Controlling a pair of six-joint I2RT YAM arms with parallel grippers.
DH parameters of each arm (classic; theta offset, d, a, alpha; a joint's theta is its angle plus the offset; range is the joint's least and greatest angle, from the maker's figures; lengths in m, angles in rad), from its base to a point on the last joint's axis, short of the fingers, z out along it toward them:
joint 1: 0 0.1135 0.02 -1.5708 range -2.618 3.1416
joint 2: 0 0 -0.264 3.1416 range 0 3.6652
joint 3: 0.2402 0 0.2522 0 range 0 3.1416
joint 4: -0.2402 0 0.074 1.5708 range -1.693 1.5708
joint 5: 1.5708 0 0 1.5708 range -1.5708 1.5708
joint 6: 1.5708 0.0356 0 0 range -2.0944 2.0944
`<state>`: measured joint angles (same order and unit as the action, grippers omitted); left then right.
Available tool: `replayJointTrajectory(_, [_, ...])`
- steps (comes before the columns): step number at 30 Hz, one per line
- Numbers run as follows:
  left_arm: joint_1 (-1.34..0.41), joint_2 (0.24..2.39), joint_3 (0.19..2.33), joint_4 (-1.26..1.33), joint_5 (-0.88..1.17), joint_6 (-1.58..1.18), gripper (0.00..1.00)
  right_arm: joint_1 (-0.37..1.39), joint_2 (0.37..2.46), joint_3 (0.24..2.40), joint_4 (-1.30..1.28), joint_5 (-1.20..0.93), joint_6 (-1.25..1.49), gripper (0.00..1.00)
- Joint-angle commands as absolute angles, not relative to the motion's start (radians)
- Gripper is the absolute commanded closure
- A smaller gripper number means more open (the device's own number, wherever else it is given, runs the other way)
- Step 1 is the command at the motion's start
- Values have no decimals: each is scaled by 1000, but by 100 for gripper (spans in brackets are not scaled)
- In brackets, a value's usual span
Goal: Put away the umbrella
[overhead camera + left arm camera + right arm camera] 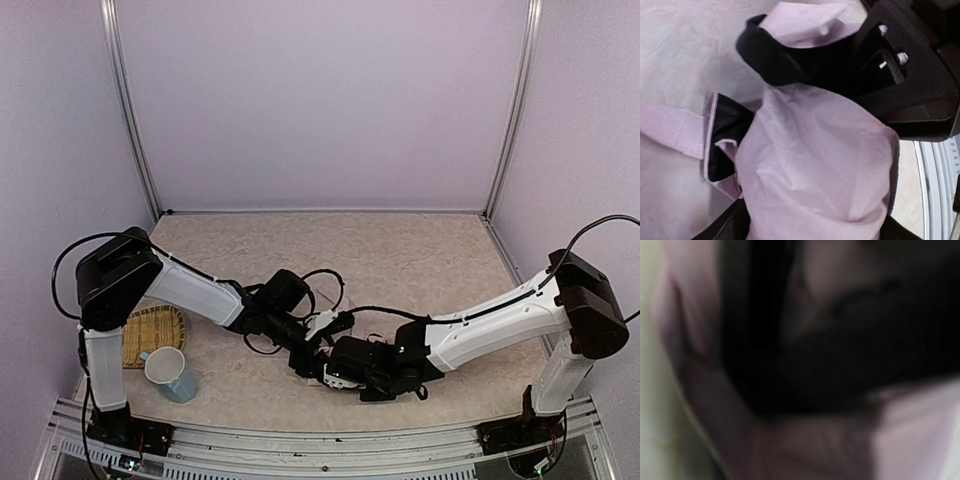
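The umbrella (810,150) is a crumpled bundle of pale pink fabric with black lining, lying on the table near the front middle. In the top view both arms cover nearly all of it. My left gripper (305,352) comes in from the left, and the pink bundle fills the space between its dark fingers (725,225). My right gripper (340,368) comes in from the right, and its black body (910,75) rests against a black-lined fold. The right wrist view is a close blur of pink and black fabric (910,440), and its jaws do not show.
A woven bamboo tray (153,335) lies at the front left, with a pale blue mug (170,373) just in front of it. Black cables (320,290) loop over the left wrist. A metal rail (330,440) runs along the near edge. Frame posts stand at the back corners.
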<state>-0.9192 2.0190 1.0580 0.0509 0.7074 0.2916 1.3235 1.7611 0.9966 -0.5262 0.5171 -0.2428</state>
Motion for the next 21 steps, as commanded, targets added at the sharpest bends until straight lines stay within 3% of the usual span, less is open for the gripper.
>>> replayJointTrajectory(1, [-930, 1940, 891, 15, 622, 278, 15, 1306, 1837, 982, -515, 221, -172, 82])
replayJointTrajectory(2, [-921, 1894, 845, 83, 595, 259, 3, 1306, 1838, 986, -517, 172, -172, 83])
replayJointTrajectory(3, [-912, 1844, 799, 160, 567, 236, 1, 1307, 1841, 991, -519, 153, -170, 84])
replayJointTrajectory(14, [-900, 1318, 352, 750, 292, 179, 1, 1282, 1924, 1024, -610, -120, -132, 87])
replayJointTrajectory(21, [-1151, 1059, 235, 776, 66, 446, 2, 1187, 1933, 1077, -726, -386, -83, 84])
